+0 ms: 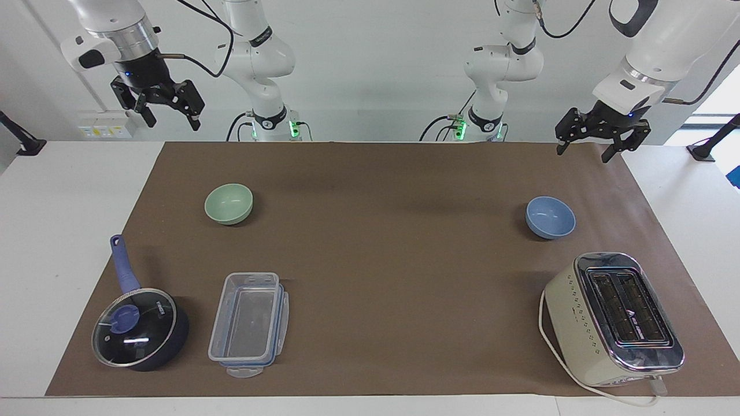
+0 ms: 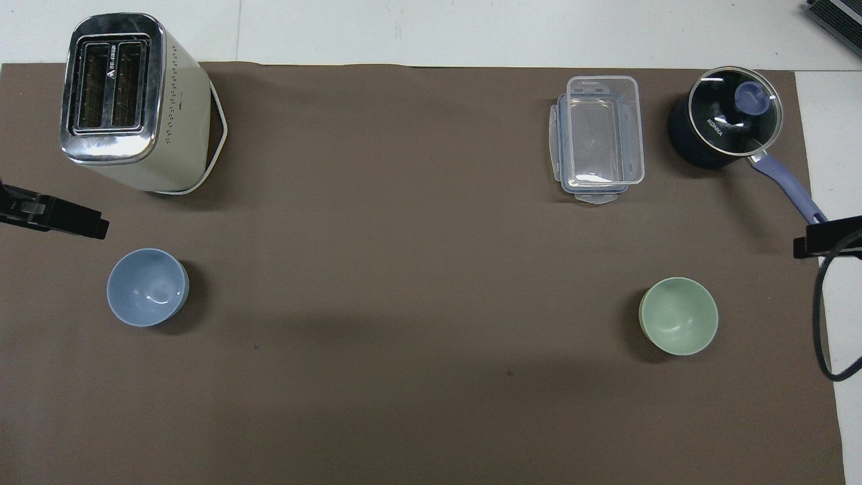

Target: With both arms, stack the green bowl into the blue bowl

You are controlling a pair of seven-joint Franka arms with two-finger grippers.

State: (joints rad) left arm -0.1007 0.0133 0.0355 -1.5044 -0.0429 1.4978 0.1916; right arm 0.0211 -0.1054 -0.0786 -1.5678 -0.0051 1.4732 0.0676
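**A:** Starting nearest the robots, how are the claws seen?

**B:** The right gripper is held high over the table's edge at the right arm's end, jaws spread wide, nothing gripped. The left gripper is hung over the mat's corner at the left arm's end, equally spread and empty.

**A:** And the bowls?

**B:** Farther out, the green bowl is set upright on the mat, below the right gripper and toward the table's middle. The blue bowl is found below the left gripper. They are kept well apart.

**A:** So which arm is favoured?

**B:** The right, judged nearer the green bowl.
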